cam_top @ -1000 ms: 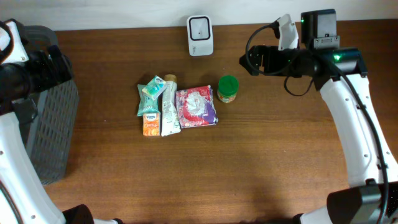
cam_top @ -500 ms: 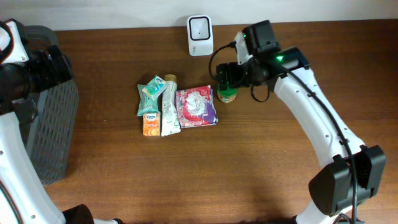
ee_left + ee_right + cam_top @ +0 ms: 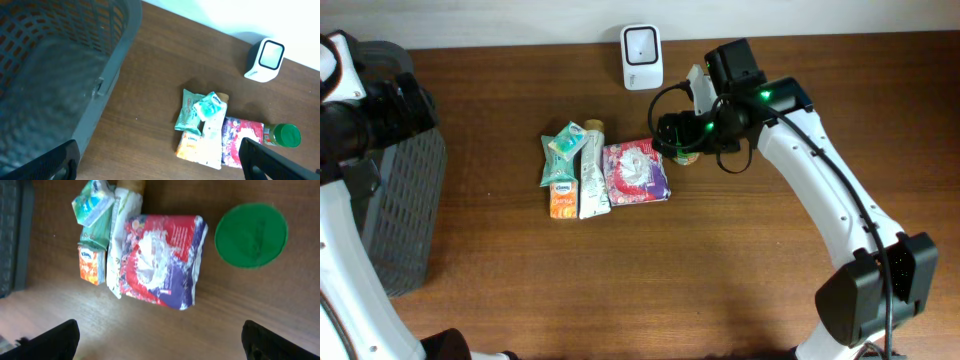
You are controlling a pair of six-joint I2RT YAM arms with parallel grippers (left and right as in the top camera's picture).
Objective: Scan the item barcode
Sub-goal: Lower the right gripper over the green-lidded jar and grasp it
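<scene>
Overhead, the right gripper (image 3: 672, 132) hides most of the jar (image 3: 688, 155); both arms' fingers (image 3: 55, 341) spread, empty.

Whole table (image 3: 720, 280) being viewed straight down from overhead. Left wrist view being aimed obliquely from afar, past the basket (image 3: 60, 75). Right wrist view being held close, looking straight down. Red packet (image 3: 162, 260) and green lid (image 3: 251, 235) being shared by all three.

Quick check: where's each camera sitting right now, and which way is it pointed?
Overhead: above the table, looking down; left arm and right arm show.
Left wrist: over the basket, facing scanner and jar; jaw tips at bottom corners.
Right wrist: above jar and pouch, looking down; jaw tips at bottom corners.
Both wrist views share jar and pouch.
</scene>
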